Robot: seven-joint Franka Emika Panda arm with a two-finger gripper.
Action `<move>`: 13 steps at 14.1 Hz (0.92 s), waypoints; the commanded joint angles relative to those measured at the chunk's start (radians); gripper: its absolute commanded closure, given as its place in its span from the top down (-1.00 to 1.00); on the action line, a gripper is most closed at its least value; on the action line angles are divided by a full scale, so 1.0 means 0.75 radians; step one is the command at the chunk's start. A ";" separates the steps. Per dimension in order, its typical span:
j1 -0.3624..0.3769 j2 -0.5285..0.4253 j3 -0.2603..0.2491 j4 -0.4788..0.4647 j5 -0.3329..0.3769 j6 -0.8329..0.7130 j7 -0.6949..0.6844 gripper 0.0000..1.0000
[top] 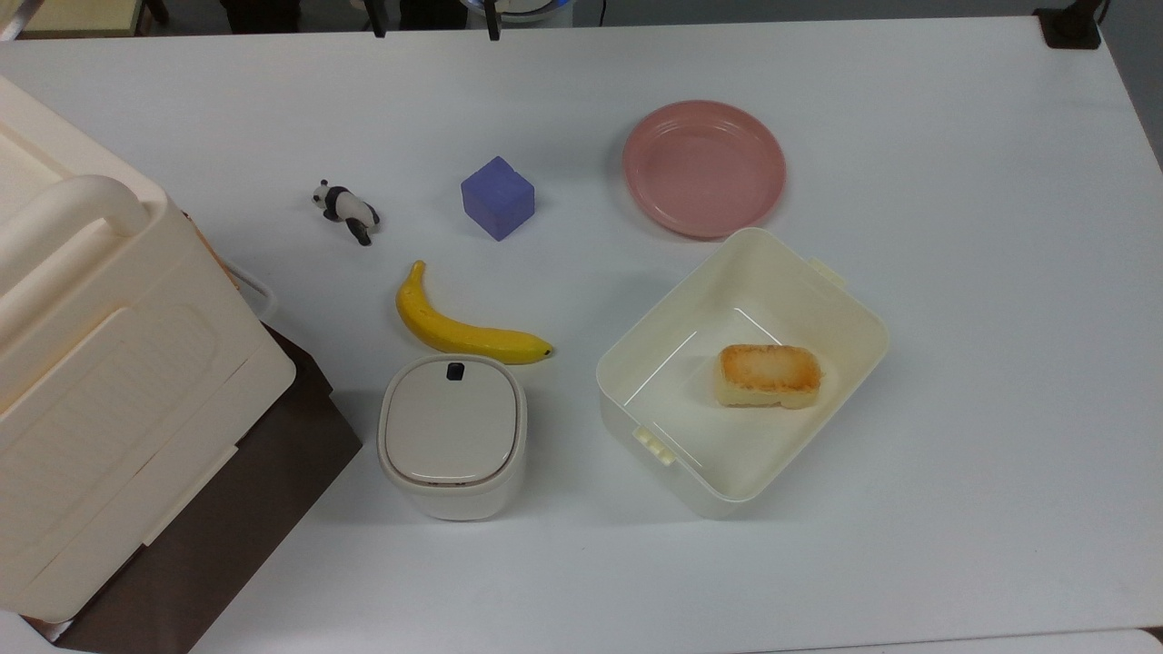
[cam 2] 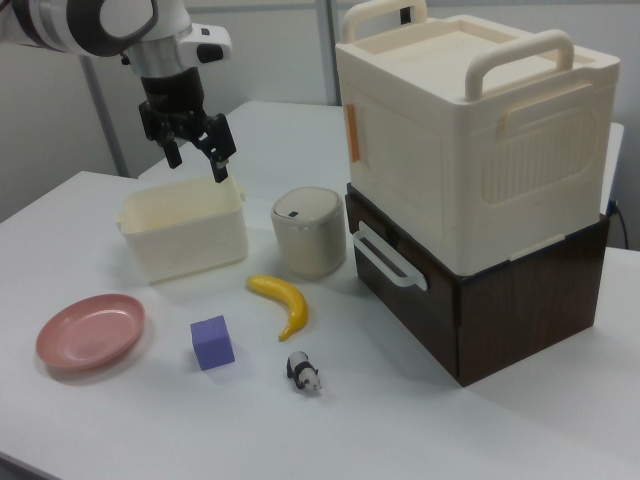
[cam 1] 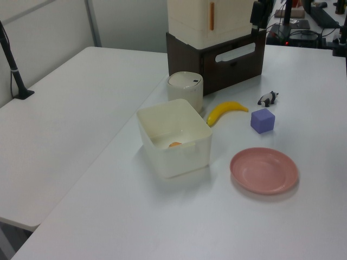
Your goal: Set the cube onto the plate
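1. nearest the camera in the right view, low in the frame, a small panda figurine stands on the white counter, with the blue-purple cube just to the right view's left of it.
2. left of the cube, near the left edge of the right view, the empty pink plate lies flat; cube and plate are near each other but apart.
3. in the top view the cube sits upper centre, the plate to its right, the panda figurine to its left.
4. a banana lies below the cube in the top view, its tip close to a lidded round-cornered container.
5. the cream rectangular tub touches the plate's lower rim in the top view and holds a toasted bread-like block.
6. at the upper left of the right view the gripper hangs above the tub, its fingers spread apart and grasping nothing.
7. a large cream handled box rests on a dark brown case at the right view's right.
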 commanded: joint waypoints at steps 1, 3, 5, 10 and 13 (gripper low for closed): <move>0.016 -0.032 0.007 -0.029 -0.026 -0.001 0.020 1.00; 0.016 -0.032 0.009 -0.012 -0.028 -0.014 -0.121 1.00; 0.012 -0.034 0.009 -0.010 -0.028 -0.016 -0.113 1.00; 0.004 -0.028 0.009 -0.014 -0.057 -0.018 -0.044 1.00; 0.021 -0.011 0.013 -0.020 -0.130 -0.014 0.119 1.00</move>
